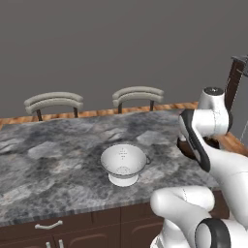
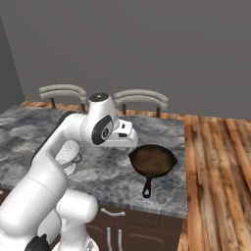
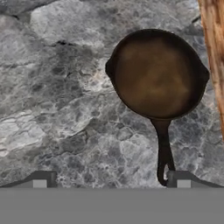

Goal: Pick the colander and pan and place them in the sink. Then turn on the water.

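Grey marble counter bears pan, handle toward spread-open tool.

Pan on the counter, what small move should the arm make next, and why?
Probably lower the open gripper toward the pan handle: the pan lies untouched on the counter, its handle end near one fingertip, jaws wide and empty.

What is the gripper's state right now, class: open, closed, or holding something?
Gripper: open, holding nothing, above the counter beside the pan.
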